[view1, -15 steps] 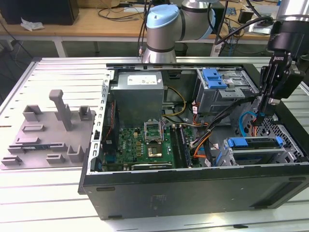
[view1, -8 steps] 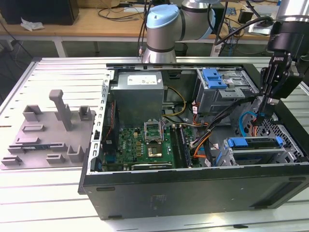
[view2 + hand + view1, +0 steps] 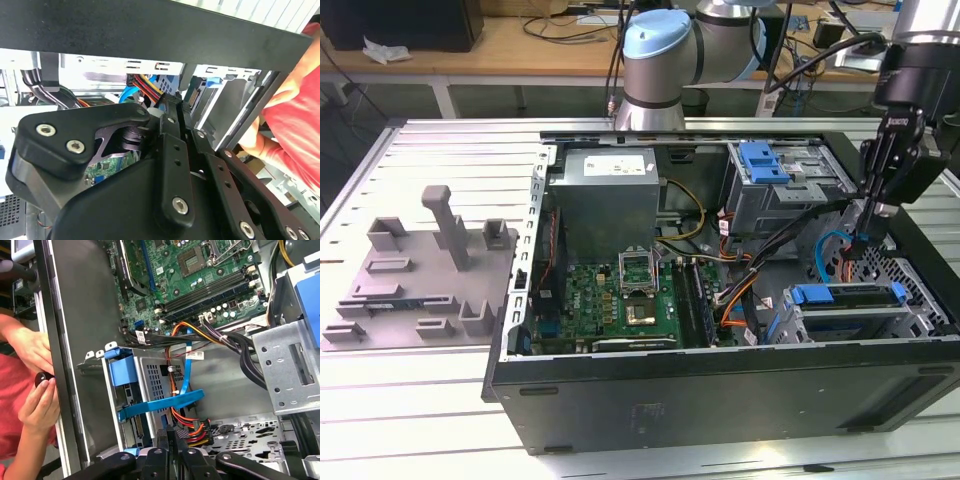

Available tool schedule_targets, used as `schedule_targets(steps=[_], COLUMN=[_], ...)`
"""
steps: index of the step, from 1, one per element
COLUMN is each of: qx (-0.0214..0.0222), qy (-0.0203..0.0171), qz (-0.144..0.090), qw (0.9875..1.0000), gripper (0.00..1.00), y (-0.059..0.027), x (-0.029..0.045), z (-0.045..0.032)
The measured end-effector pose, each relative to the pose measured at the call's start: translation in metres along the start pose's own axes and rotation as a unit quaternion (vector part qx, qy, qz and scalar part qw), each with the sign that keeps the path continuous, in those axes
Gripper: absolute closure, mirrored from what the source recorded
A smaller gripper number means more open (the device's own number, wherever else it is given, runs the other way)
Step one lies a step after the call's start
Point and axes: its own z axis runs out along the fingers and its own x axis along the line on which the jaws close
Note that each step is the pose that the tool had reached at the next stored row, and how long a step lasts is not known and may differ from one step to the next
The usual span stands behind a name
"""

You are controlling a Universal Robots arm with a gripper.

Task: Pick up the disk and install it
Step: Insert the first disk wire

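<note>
The disk (image 3: 845,297), its blue bracket uppermost, sits in the drive bay at the lower corner of the open computer case (image 3: 720,390), on the exterior view's right. The gripper (image 3: 865,245) hangs just above and beside it, reaching down into the case. In both wrist views the gripper (image 3: 170,437) (image 3: 172,105) has its fingers drawn together, the tips right by a connector with red, yellow and black wires (image 3: 192,430); nothing can be made out between them. A flat blue cable (image 3: 165,402) crosses the bay next to the disk's bracket.

Further in lie the green motherboard (image 3: 620,295), a grey metal box with a white sticker (image 3: 605,195) and a grey cage with a blue latch (image 3: 770,170). A person in red holds a small black thing beyond the case's wall.

The case lies on its side on a slotted metal surface (image 3: 420,150), with a grey moulded fixture (image 3: 420,270) near it on the exterior view's left. Behind stands a wooden bench (image 3: 520,45) strewn with cables.
</note>
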Motion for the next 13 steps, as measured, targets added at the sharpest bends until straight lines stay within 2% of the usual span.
schedule_targets(steps=[3, 9, 11, 13], qx=[0.0001, 0.0013, 0.0012, 0.0007], qy=[-0.0001, -0.0006, -0.0028, -0.0076], qz=[0.000, 0.000, -0.001, -0.002], qw=[1.0000, 1.0000, 1.0000, 1.0000], gripper=[0.83, 0.83, 0.83, 0.83], y=[0.0018, 0.0013, 0.0003, -0.0006], x=[0.0049, 0.0249, 0.0287, 0.0317], z=[-0.0013, 0.0045, 0.0066, 0.0083])
